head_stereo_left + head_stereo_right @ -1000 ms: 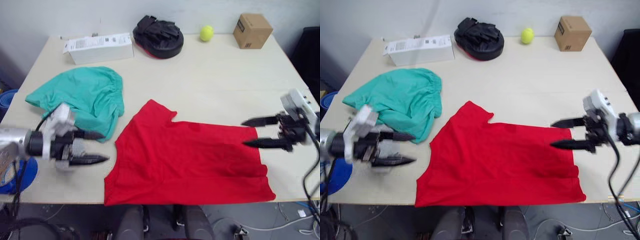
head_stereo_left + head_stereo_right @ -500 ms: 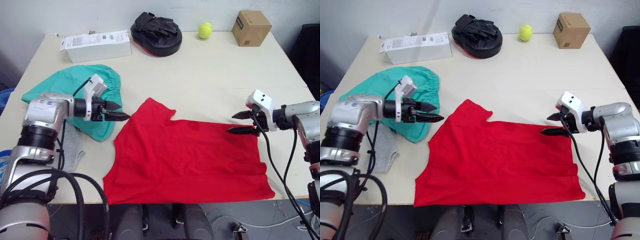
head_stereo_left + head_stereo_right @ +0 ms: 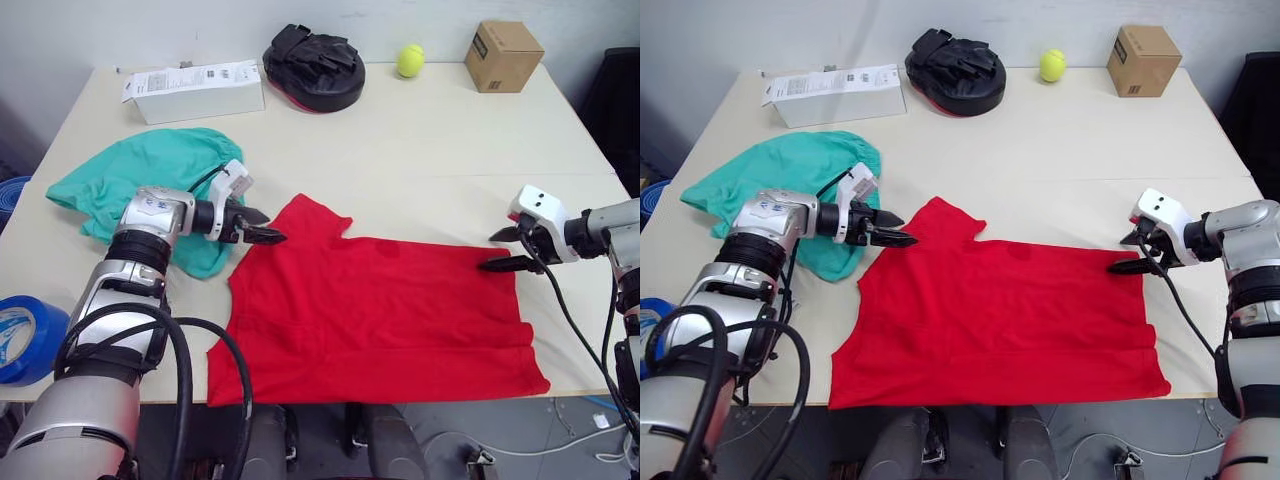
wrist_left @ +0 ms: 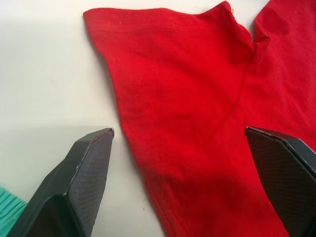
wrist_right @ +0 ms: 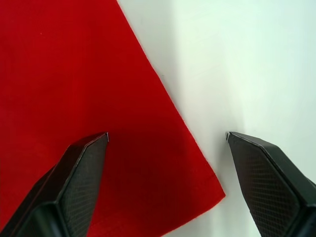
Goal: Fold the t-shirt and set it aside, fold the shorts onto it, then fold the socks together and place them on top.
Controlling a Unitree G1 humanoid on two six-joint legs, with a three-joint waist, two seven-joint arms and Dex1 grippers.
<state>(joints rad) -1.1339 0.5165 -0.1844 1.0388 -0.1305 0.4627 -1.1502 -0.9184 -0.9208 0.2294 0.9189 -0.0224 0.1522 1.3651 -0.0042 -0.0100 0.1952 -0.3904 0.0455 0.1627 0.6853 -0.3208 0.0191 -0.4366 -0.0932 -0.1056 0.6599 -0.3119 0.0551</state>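
The t-shirt (image 3: 375,315) lies spread flat on the worktop (image 3: 450,150), just beside the shorts (image 3: 160,190). Left gripper (image 3: 268,237), jaws spread, straddles the shirt's sleeve edge; right gripper (image 3: 503,250), jaws spread too, straddles its far hem corner. Soft, limp cotton, likely to sag, so pinch those edges.
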